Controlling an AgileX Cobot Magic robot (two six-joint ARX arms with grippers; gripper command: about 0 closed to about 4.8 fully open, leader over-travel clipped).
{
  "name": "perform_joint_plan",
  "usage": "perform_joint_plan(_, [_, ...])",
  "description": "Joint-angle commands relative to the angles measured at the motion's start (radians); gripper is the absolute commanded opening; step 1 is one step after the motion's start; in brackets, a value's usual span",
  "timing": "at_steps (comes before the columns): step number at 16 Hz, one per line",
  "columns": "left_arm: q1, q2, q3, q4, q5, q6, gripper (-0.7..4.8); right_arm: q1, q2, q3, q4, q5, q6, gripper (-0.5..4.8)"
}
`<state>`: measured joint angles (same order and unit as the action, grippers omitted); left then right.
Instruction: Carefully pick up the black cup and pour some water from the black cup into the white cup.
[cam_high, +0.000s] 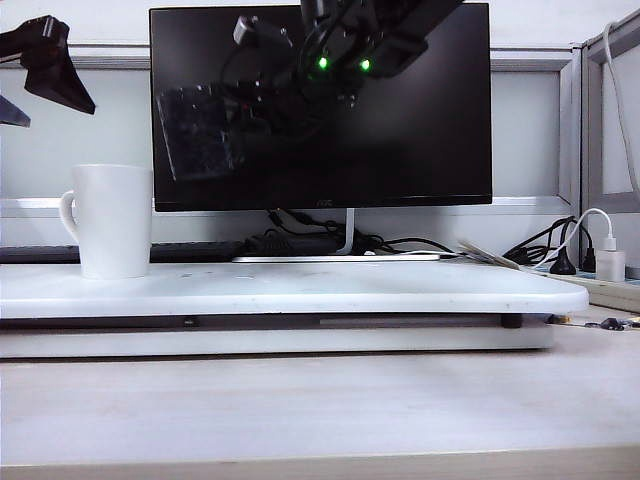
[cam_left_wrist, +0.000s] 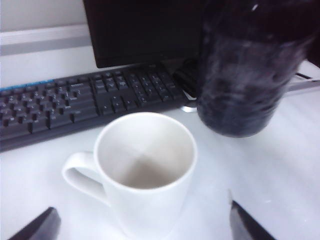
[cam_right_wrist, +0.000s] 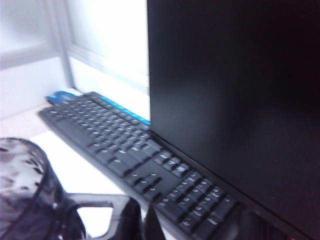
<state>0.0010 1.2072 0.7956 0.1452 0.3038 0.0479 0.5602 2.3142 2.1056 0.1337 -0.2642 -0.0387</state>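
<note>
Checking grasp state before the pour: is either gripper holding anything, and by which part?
The right gripper holds the black cup up in front of the monitor; grip point unclear. The left gripper is open and empty, near the white cup.

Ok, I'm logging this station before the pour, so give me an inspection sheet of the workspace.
Surface: white raised board, holding the mug, keyboard and monitor stand.
Job's things: white cup upright, looks empty; black cup lifted, tilted.
Clutter: keyboard behind the mug.
Grippers: right end effector shut on the black cup; left end effector open, above the mug.
Cables: tangle under the monitor; white charger plugged in.
Surroundings: partition panels.
</note>
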Motion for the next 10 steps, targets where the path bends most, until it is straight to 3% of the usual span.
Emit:
perform_joint_plan(1, [-0.001, 0.000, 0.002, -0.003, 0.034, -0.003, 4.79, -0.001, 0.000, 0.021, 0.027, 0.028, -0.040, -0.06])
perform_joint_plan(10, [-0.058, 0.016, 0.002, -0.060, 0.034, 0.004, 4.79, 0.047, 0.000, 0.093, -0.034, 0.117, -0.255, -0.06])
